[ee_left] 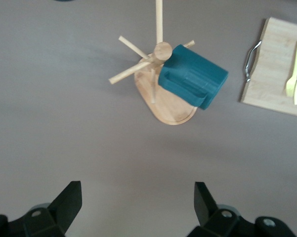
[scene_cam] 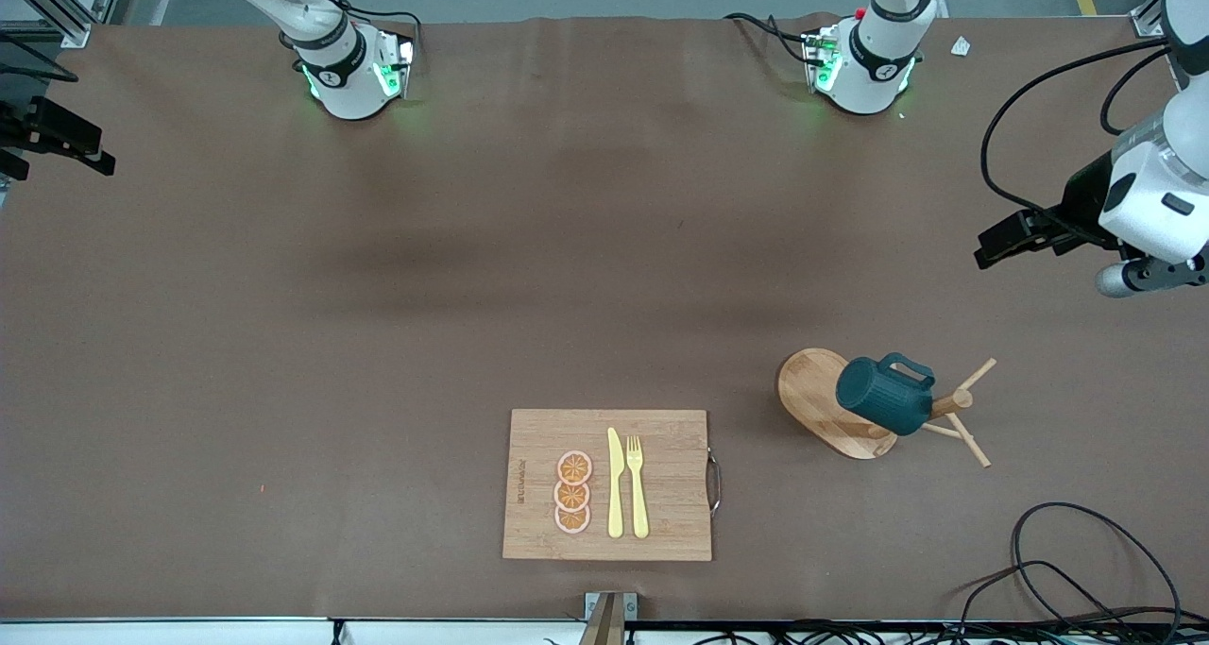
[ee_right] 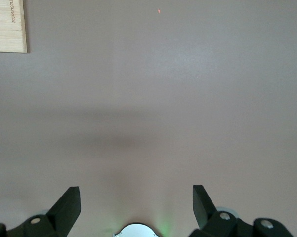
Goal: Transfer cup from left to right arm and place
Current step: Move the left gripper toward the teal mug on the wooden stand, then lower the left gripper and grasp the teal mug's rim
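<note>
The cup hangs on the rack, toward the left arm's end of the worktop. It looks rigid, light, breakable; its ribbed body offers grip. Left hand and right hand are spread, empty.

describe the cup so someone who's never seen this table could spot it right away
Find the wooden peg rack toward the left arm's end of the table, beside the cutting board. The cup hangs tilted on one peg. It is the only dark teal thing: ribbed, with a loop handle.
</note>
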You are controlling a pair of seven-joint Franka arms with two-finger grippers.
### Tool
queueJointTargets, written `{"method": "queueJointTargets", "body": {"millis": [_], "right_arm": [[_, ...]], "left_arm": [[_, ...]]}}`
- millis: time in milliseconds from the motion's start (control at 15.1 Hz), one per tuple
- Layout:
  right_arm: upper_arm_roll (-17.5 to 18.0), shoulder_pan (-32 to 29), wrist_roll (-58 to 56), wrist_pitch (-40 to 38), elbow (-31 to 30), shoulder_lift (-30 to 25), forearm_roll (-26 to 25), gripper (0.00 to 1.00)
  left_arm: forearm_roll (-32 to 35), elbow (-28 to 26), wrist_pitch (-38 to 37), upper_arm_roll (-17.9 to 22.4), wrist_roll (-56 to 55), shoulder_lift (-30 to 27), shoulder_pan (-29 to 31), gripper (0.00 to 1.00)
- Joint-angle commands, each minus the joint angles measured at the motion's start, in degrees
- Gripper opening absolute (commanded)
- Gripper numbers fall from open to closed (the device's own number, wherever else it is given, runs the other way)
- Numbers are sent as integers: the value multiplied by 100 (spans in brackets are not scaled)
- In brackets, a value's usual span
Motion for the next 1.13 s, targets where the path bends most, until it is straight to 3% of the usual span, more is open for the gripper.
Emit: {"method": "queueJointTargets", "body": {"millis": [0,398,663,1060], "right_arm": [[33,-68,-71,-11,-96,-129,-25,100],[33,-77,-71,-20,-122,-129,-25,100],[33,-85,-71,-20,-122,-129,-25,100],[24,-77,-80,-20,-122,-129,-112,100]], "left_arm": [[-199,-377,268,-16,-606,-185,29,100],[-586,-631,750,-51,-2049,-176,-6,100],[-586,-974,1497,-367,-2839,-176,3,100],[-594,-1545,2403,-491,-3588,-211,20,100]]}}
